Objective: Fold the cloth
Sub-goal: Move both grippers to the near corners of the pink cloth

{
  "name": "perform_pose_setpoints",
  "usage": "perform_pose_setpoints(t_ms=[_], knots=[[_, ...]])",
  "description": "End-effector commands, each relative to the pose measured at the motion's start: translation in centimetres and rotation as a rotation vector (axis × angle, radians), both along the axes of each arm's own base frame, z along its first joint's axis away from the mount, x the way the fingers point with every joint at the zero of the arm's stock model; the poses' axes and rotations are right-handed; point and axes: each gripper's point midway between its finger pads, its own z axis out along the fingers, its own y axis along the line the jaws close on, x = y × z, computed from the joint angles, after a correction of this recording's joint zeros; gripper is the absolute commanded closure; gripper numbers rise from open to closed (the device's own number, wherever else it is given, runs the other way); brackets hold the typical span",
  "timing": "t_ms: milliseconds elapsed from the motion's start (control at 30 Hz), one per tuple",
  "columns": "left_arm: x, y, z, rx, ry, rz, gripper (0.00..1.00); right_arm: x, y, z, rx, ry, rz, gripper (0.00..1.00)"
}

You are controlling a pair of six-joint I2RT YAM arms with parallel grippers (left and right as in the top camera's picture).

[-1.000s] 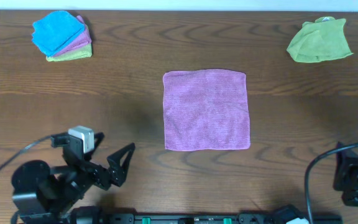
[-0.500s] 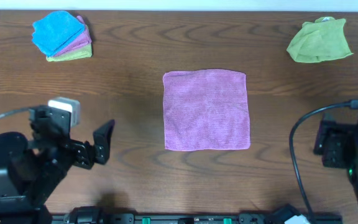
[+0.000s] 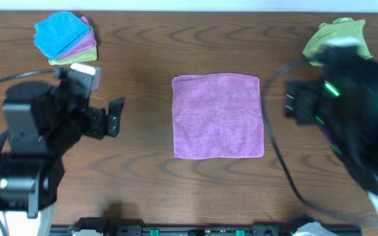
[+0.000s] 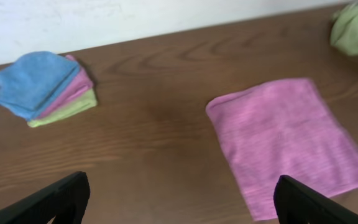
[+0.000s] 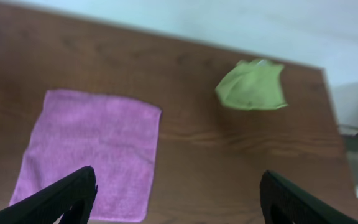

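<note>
The mauve-purple cloth (image 3: 218, 116) lies flat and unfolded at the table's middle. It also shows in the left wrist view (image 4: 289, 142) and in the right wrist view (image 5: 89, 152). My left gripper (image 3: 113, 118) is open and empty, raised over the table to the left of the cloth; its fingertips (image 4: 64, 198) show wide apart. My right gripper (image 3: 293, 106) is open and empty, raised to the right of the cloth, blurred by motion; its fingertips (image 5: 73, 194) stand wide apart.
A stack of folded cloths, bright blue on top (image 3: 63, 35), sits at the back left, also in the left wrist view (image 4: 41, 84). A crumpled lime-green cloth (image 3: 336, 40) lies at the back right, also in the right wrist view (image 5: 252, 84). The table's right edge (image 5: 332, 127) is near.
Both arms have moved back from the front edge, and the right one has swung toward the table's middle. The left gripper now sits left of the cloth, the right one right of it. The cloth has not moved.
</note>
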Motion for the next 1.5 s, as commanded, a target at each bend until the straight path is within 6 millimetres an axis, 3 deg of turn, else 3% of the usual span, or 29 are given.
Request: perform_pose_setpoints(t_ms=[0, 100, 233, 367, 500, 600, 733, 867, 1033, 1233, 1433, 1467], knots=[[1.2, 1.1, 2.1, 0.162, -0.069, 0.049, 0.04, 2.0, 0.9, -2.0, -0.003, 0.072, 0.025, 0.16], [2.5, 0.7, 2.7, 0.235, -0.084, 0.067, 0.04, 3.0, 0.4, -2.6, -0.015, 0.085, 0.006, 0.16], [3.4, -0.5, 2.5, 0.241, -0.065, 0.037, 0.04, 2.2, -1.2, -2.8, 0.044, 0.116, -0.006, 0.17], [2.1, -1.9, 0.9, 0.183, 0.019, -0.027, 0.04, 0.2, -2.9, -3.3, 0.074, 0.091, -0.007, 0.19], [1.3, -1.5, 0.1, 0.189, 0.028, -0.020, 0.01, -2.5, -3.7, -5.6, 0.025, 0.044, 0.011, 0.18], [0.5, -0.8, -0.4, 0.191, -0.015, 0.008, 0.04, -5.5, -5.2, -6.1, -0.012, -0.041, -0.009, 0.18], [-0.9, -0.8, -3.3, 0.132, -0.019, 0.033, 0.04, -8.7, -5.3, -7.1, 0.035, -0.080, 0.024, 0.23], [-2.0, -1.4, -6.2, 0.108, 0.033, 0.026, 0.05, -10.6, -5.0, -10.3, 0.123, -0.024, 0.001, 0.25], [-3.0, -1.5, -9.3, 0.059, 0.144, 0.072, 0.04, -11.3, -3.5, -15.4, 0.227, 0.147, -0.025, 0.25], [-4.7, -4.1, -15.5, -0.055, 0.434, 0.011, 0.05, -11.3, -1.0, -19.5, 0.350, 0.364, -0.021, 0.24], [-5.1, -6.7, -19.2, -0.149, 0.661, -0.025, 0.00, -11.9, 0.5, -24.0, 0.484, 0.573, -0.041, 0.28], [-5.3, -6.9, -19.8, -0.158, 0.694, -0.031, 0.06, -12.1, 0.5, -24.6, 0.498, 0.588, -0.041, 0.28]])
